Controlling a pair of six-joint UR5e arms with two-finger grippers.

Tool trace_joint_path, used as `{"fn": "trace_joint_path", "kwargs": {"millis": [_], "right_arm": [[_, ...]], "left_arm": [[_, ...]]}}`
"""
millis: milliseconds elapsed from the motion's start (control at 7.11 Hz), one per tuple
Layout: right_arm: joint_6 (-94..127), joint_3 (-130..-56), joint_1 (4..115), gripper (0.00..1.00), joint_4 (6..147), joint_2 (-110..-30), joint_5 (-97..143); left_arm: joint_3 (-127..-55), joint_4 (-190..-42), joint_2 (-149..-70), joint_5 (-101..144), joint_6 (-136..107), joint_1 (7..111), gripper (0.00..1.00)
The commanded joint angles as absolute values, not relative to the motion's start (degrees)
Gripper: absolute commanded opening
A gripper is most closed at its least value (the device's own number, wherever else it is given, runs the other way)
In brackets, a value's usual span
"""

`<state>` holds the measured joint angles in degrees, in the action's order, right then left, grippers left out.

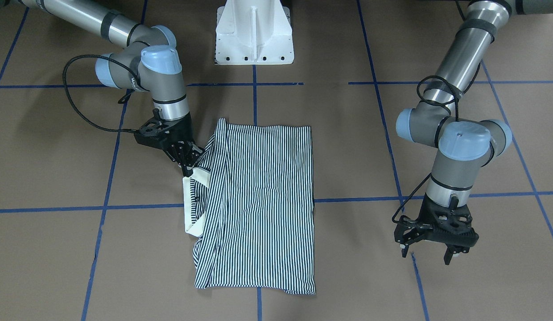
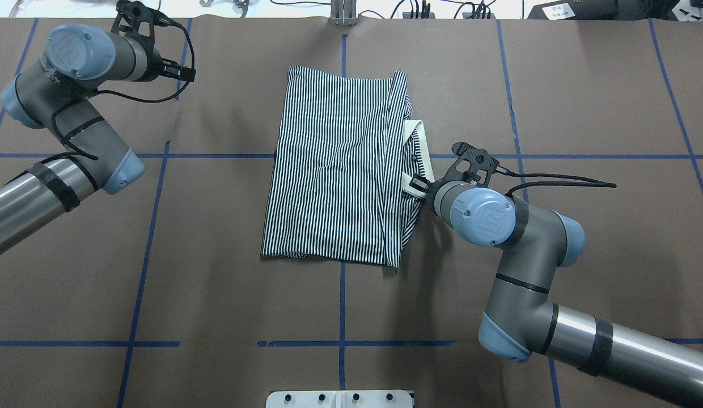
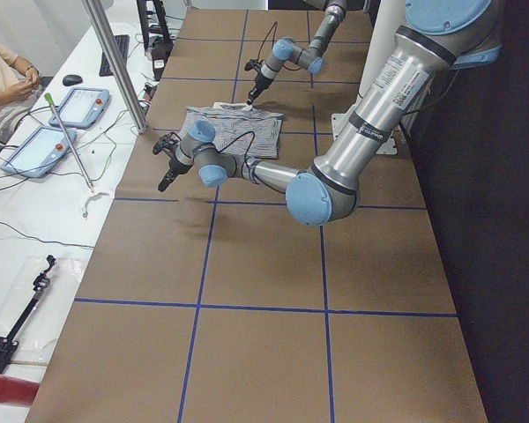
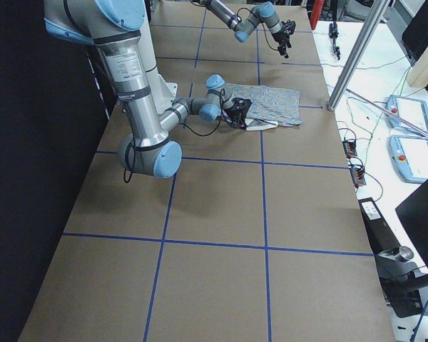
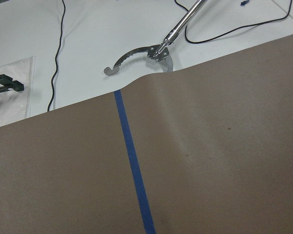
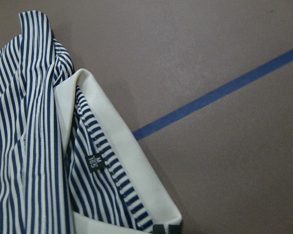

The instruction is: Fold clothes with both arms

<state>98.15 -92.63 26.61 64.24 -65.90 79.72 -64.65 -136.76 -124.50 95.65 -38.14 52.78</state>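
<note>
The striped polo shirt (image 1: 263,200) lies flat in the middle of the table, folded into a rough rectangle; it also shows in the overhead view (image 2: 334,170). Its cream collar (image 1: 189,205) sticks out on the robot's right side. My right gripper (image 1: 187,168) is low at the collar's near corner, and in the right wrist view its fingertips (image 6: 161,229) are closed on the collar's edge (image 6: 122,146). My left gripper (image 1: 428,256) is open and empty above bare table, far to the shirt's left near the far edge.
The white pedestal base (image 1: 254,31) stands at the robot's side. Blue tape lines (image 2: 340,343) cross the brown table. Beyond the far edge is a white bench with cables and a metal tool (image 5: 136,56). An operator (image 3: 0,79) sits there.
</note>
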Motion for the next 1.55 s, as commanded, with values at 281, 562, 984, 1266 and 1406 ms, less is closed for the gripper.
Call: {"fn": "trace_joint_path", "kwargs": {"millis": [281, 562, 984, 1266, 1406], "right_arm": [[84.14, -97.26, 28.73, 1.00, 74.97, -64.17, 83.55], [81.83, -102.73, 27.61, 1.00, 91.87, -57.96, 86.22], [77.99, -101.26, 20.24, 1.00, 104.55, -49.77, 86.31], [74.21, -96.97, 17.85, 0.71, 105.29, -48.35, 86.22], [70.44, -95.12, 17.84, 0.60, 105.29, -48.08, 86.05]], "left_arm": [[-65.74, -136.76, -123.58, 95.71, -38.14, 52.29, 1.00], [-65.74, -136.76, -123.57, 96.84, -38.14, 52.29, 1.00], [-66.01, -136.67, -123.49, 97.65, -38.14, 52.38, 1.00], [-66.18, -136.67, -123.57, 97.65, -38.14, 52.38, 1.00], [-66.18, -136.67, -123.57, 97.65, -38.14, 52.30, 1.00]]}}
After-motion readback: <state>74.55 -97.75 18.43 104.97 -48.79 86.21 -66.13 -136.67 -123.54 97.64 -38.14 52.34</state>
